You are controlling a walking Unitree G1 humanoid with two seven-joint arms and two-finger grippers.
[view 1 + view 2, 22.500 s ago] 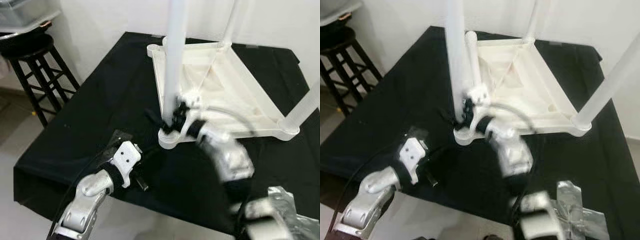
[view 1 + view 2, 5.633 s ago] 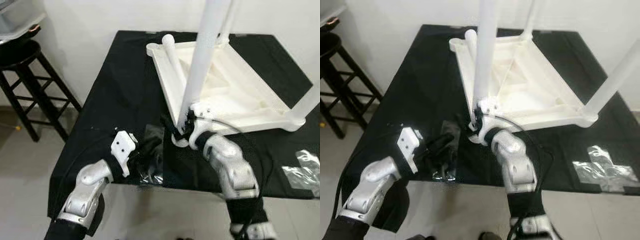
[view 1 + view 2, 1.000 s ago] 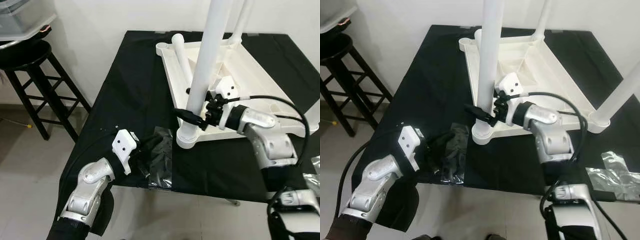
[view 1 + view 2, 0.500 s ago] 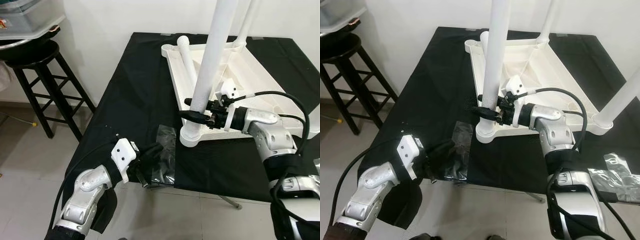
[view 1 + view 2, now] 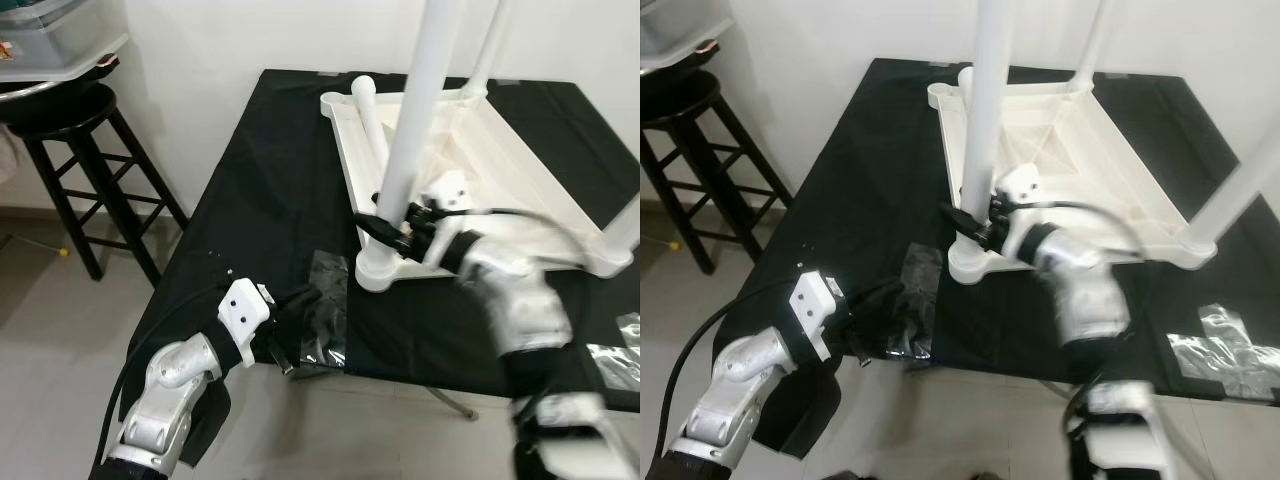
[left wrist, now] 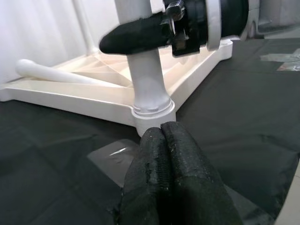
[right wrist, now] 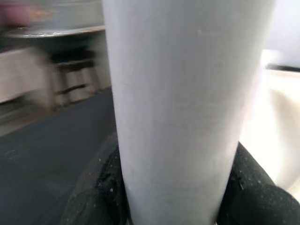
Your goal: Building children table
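right pincer (image 5: 385, 226) clamps upright leg (image 5: 418, 120) of inverted table (image 5: 500, 170) | left pincer (image 5: 300, 330) pressed together over plastic bag (image 5: 325, 320) at worktop (image 5: 260, 180) edge

White table top (image 5: 470, 150) and legs (image 5: 410, 160); black cloth (image 5: 270, 170); black stool (image 5: 70, 150); silver arms, black fingers (image 6: 164, 187).

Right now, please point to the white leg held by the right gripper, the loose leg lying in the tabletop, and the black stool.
held white leg (image 5: 412, 130), left eye view, mid-shaft.
loose leg (image 5: 371, 125), left eye view, upper shaft.
black stool (image 5: 60, 106), left eye view, seat rim.
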